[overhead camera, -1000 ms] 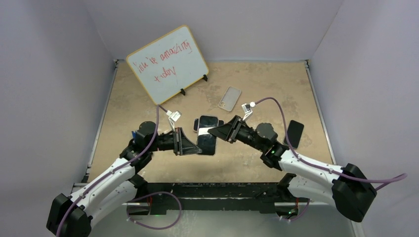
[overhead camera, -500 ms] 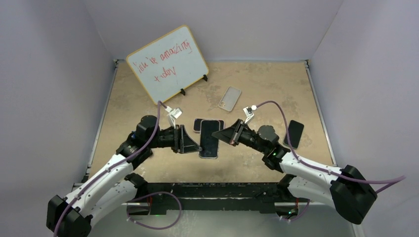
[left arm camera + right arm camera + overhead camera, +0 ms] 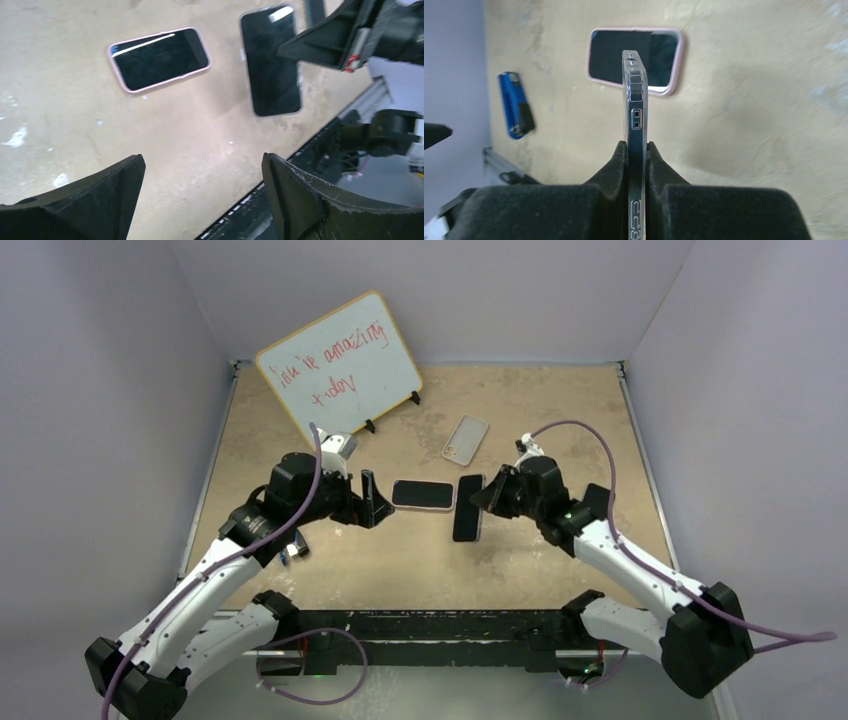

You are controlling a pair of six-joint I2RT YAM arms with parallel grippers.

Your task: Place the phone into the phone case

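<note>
My right gripper is shut on a dark phone with a clear rim, and holds it by one long side above the table. In the right wrist view the phone shows edge-on between the pads. Just left of it, a second dark phone in a pink case lies flat, screen up. My left gripper stands open and empty to the left of the pink one, apart from it. The left wrist view shows the open gripper, the pink-cased phone and the held phone. A pale phone case lies farther back.
A whiteboard with red writing leans at the back left. Another dark phone lies at the right, partly behind my right arm. The table's near edge has a black rail. Walls close the table in on three sides.
The left gripper opened, let go of the phone and drew back to the left. The right gripper closed on the phone and carried it right, off the pink-cased phone.
</note>
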